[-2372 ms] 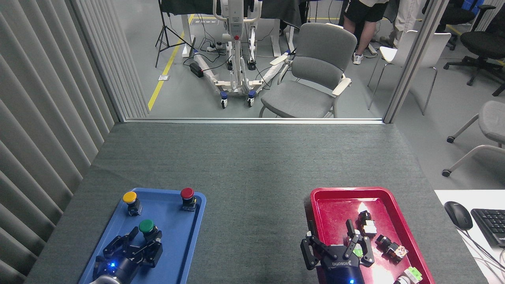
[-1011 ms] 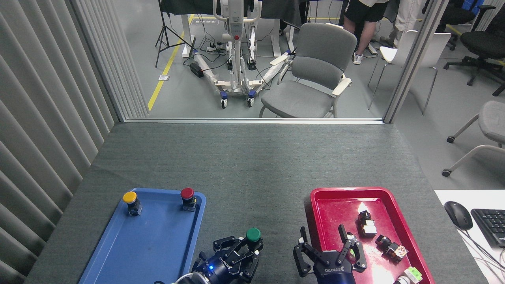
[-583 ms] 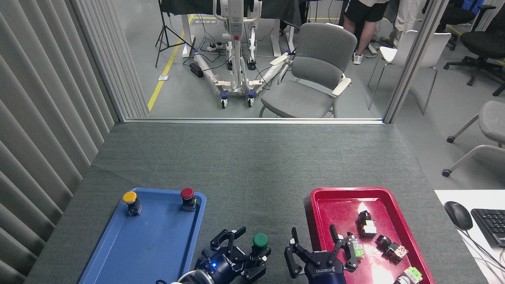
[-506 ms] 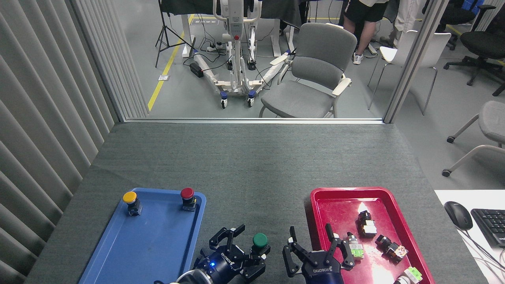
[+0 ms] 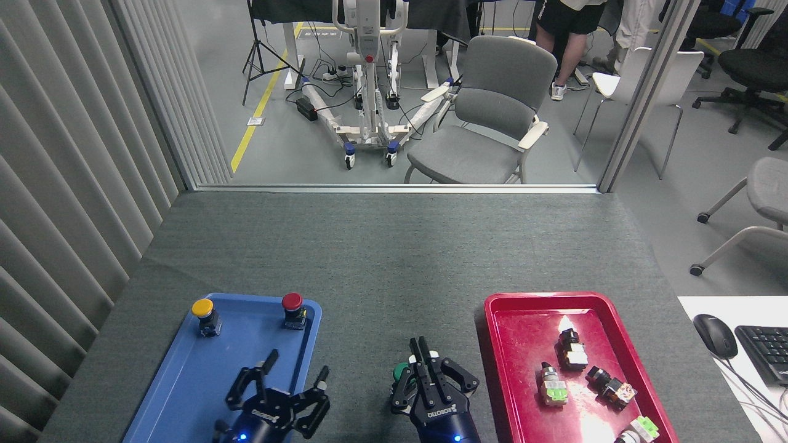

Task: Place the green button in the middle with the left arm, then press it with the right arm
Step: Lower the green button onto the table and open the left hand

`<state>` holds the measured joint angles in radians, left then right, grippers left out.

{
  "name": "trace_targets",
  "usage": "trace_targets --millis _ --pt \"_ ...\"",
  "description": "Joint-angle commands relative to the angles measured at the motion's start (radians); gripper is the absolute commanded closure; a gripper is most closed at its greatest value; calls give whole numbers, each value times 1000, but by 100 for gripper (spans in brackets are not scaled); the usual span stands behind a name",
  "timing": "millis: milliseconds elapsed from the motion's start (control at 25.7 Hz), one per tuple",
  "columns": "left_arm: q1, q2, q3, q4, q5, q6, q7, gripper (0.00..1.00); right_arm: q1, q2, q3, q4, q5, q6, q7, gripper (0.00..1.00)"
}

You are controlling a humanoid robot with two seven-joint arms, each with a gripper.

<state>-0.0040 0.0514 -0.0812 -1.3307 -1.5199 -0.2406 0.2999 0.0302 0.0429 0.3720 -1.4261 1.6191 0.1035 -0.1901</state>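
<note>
From the head view, we are looking down at the middle (image 5: 394, 277) of the grey table, with a blue tray (image 5: 184, 381) to our left and a red tray (image 5: 628, 369) to our right. The green button (image 5: 401, 371) is sitting on the bare grey cloth between the two trays, near the front edge, and only a sliver of its cap is showing past our right arm (image 5: 423, 362). That gripper is held above and to the right of the button with its thin fingers drawn together into a narrow point, holding nothing; the tips are not touching the cap. Our left arm (image 5: 294, 379) is hovering over the near edge of the blue tray, fingers spread wide and empty, well clear of the button.

We are judging that the placing step is done and the pressing step is in hand. The next move is calling for a short, straight push downward through the centre of the cap, then a lift. Since the button's base is small and is standing loose on the cloth, an off-centre push could tip or slide it.

The yellow button (image 5: 202, 307) and the red button (image 5: 292, 301) are standing untouched at the far end of the blue tray.
</note>
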Motion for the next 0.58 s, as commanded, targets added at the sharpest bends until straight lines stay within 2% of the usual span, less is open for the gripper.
trace_targets --millis 0,194,389,544 --pt "58 64 29 -50 6 138 4 1 -29 22 39 95 13 31 6 100" --pt "88 59 89 -50 35 161 -1 0 -46 31 41 168 13 42 6 100" --pt "84 71 95 -59 178 155 -5 0 -46 31 39 217 5 50 4 100" --pt "93 91 113 -79 202 155 -7 0 -46 29 39 254 2 73 1 99"
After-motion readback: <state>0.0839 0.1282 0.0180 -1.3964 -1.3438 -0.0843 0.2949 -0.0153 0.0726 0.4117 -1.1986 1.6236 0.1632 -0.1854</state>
